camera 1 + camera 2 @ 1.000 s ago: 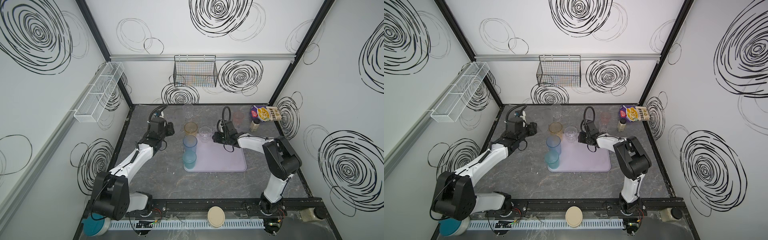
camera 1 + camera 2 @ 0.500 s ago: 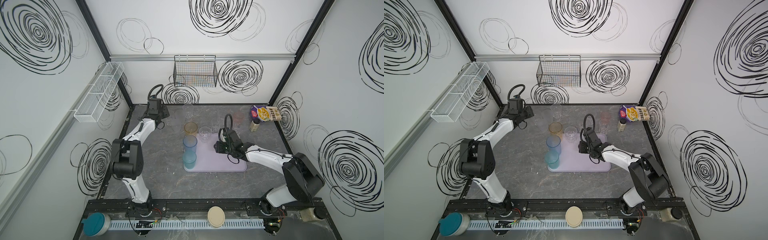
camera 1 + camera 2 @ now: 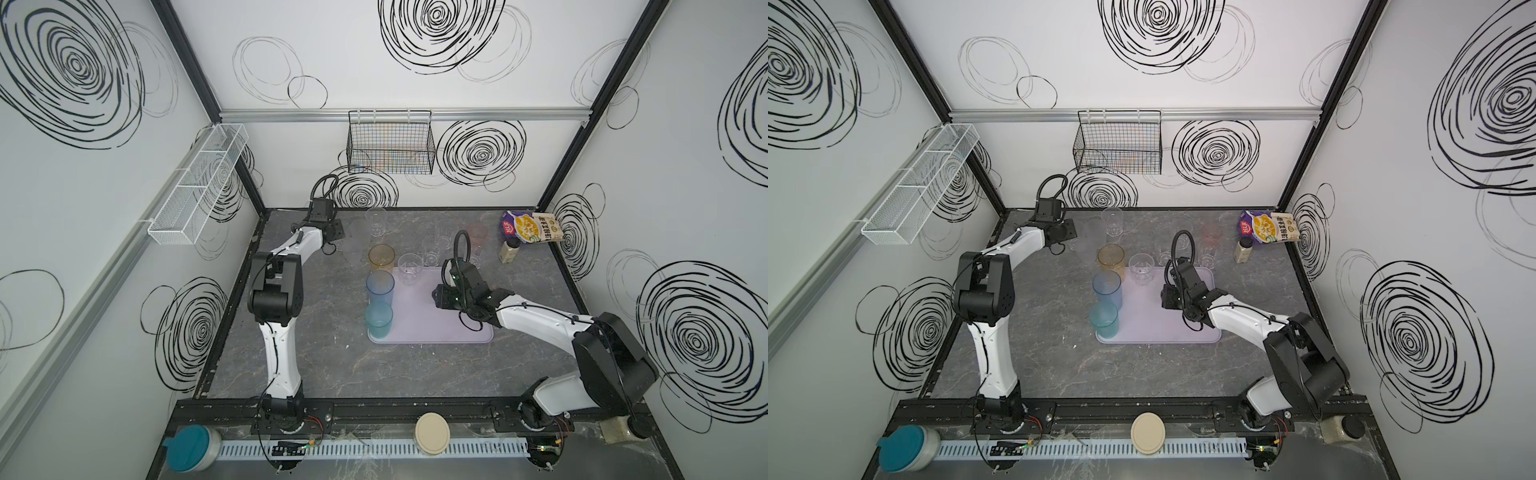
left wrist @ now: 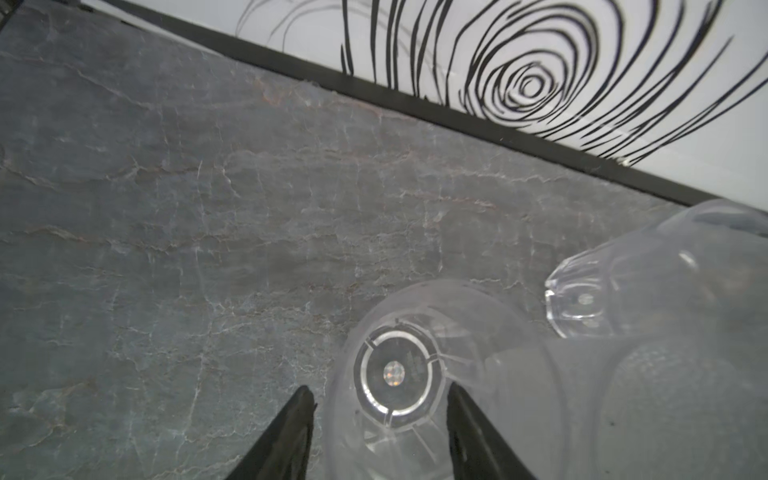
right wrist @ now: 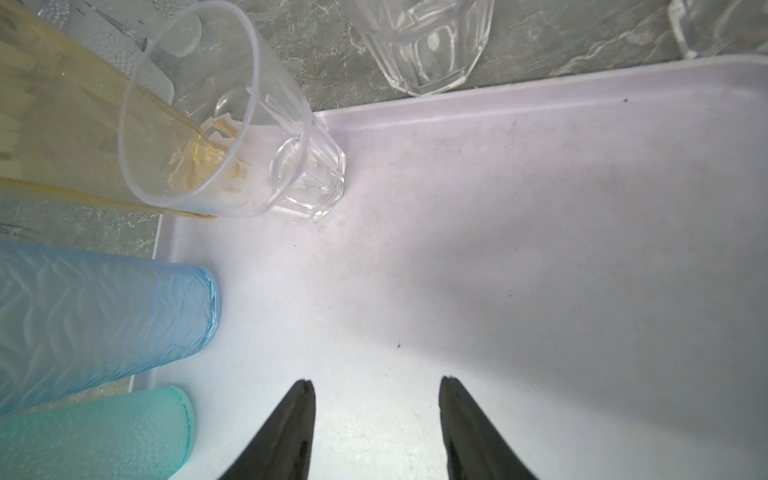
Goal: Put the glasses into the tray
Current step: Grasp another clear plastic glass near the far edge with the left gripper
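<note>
Clear glass [image 4: 395, 374] sits between the tips of your left gripper [image 4: 379, 397]; squeezing or not, you cannot tell. Your right gripper [image 5: 376, 380] hangs spread apart, empty, over the lilac tray [image 5: 540, 208].

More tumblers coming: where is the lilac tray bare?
The flat pale lilac tray is bare across its middle, between the clear faceted tumbler and its near rim. Crowded: the edge holding the tall blue tumbler and teal tumbler.

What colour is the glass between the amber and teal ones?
Pale blue with a wavy pattern; the glass shows best in the right wrist view.
</note>
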Controlling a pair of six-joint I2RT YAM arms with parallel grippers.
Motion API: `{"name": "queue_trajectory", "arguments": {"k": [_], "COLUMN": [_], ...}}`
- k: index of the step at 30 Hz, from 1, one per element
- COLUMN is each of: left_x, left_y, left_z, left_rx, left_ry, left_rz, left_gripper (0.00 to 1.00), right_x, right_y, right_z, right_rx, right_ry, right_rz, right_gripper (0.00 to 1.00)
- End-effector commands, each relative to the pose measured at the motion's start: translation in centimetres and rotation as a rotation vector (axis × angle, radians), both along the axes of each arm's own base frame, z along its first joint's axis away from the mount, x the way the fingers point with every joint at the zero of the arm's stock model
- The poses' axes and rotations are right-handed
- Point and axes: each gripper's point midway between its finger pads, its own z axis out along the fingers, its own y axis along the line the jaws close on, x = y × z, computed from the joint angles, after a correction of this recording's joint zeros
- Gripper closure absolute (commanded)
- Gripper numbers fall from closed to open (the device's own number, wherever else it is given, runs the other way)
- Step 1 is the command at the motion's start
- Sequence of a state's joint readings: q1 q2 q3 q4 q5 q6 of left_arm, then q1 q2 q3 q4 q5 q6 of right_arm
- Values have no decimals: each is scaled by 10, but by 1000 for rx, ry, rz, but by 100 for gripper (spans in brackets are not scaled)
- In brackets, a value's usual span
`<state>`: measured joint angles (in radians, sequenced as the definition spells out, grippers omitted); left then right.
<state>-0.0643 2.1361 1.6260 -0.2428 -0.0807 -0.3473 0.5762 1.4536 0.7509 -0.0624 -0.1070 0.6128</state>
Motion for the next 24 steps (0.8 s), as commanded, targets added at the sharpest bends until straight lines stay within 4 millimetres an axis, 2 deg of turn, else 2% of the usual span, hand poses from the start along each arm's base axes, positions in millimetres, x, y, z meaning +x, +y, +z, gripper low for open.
{"name": "queue_trajectory", "arguments": {"k": [1, 4, 8, 11, 14, 19, 24], "left_x": [2, 3, 3, 0, -2, -6, -16], "left_y": [10, 13, 14, 16, 17, 16, 15], "left_z": [-3, -9, -15, -7, 7, 6, 35], "left_rx": [30, 19, 19, 19, 16, -46, -61], "left_ry": [-5, 7, 15, 4, -33, -31, -68], "left_rz": [13, 22, 24, 33, 45, 45, 47], "left_gripper": [47, 51, 62, 66, 76, 100, 100], "right_x": [-3, -2, 0, 0, -1, -2, 0], "right_y": [-1, 2, 7, 9, 10, 12, 15], "right_z": [-2, -4, -3, -1, -3, 1, 17], "right_rx": [-2, 3, 0, 0, 0, 6, 17], "right_ry": [5, 9, 8, 5, 10, 6, -16], "right_rz": [-10, -9, -1, 0, 2, 4, 6], "right_gripper": [47, 47, 47, 47, 47, 47, 47]}}
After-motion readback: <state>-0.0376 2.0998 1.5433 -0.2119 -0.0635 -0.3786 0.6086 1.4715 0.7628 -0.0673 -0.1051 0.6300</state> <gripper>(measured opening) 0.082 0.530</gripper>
